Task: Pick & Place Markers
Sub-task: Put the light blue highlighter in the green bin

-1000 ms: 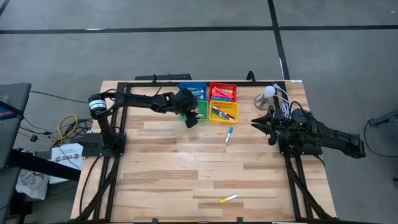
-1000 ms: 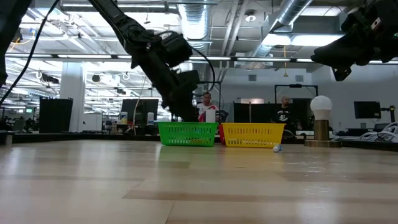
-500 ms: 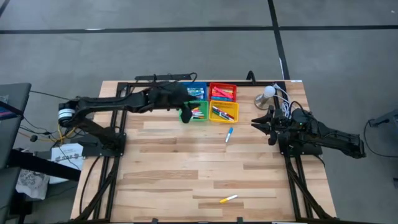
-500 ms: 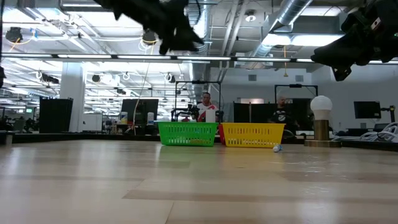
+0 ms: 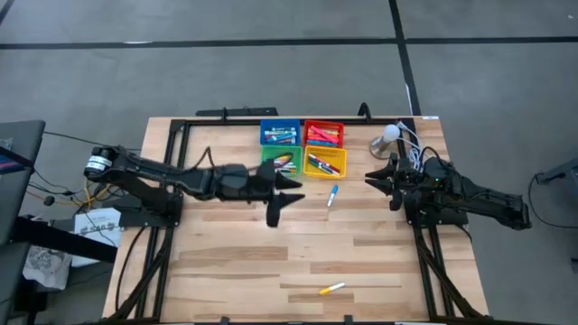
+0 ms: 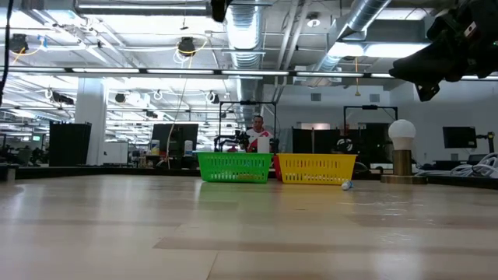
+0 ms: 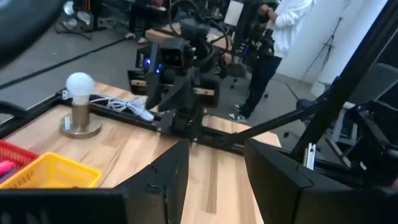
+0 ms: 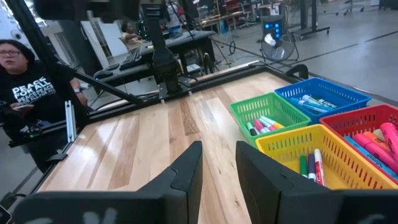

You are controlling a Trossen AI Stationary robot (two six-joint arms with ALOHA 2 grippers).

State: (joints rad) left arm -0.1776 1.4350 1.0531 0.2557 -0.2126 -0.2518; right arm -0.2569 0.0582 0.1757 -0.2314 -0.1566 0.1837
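Left gripper (image 5: 282,194) is hanging over mid-table, just at 6 o'clock of the green tray (image 5: 271,155), fingers spread apart with nothing between them. Right gripper (image 5: 377,178) is waiting at the table's 3 o'clock edge, fingers parted with a narrow gap, nothing held.

Two markers are lying loose: the blue-capped marker (image 5: 332,195) at 6 o'clock of the yellow tray (image 5: 340,168), and the yellow marker (image 5: 331,289) near the table's 6 o'clock edge. The rest are sitting in the trays.

Step, as I judge it: between placements, reaching for another marker. Next move is calling for the left gripper to go toward 6 o'clock to the yellow marker, line the fingers across its barrel, descend and close.
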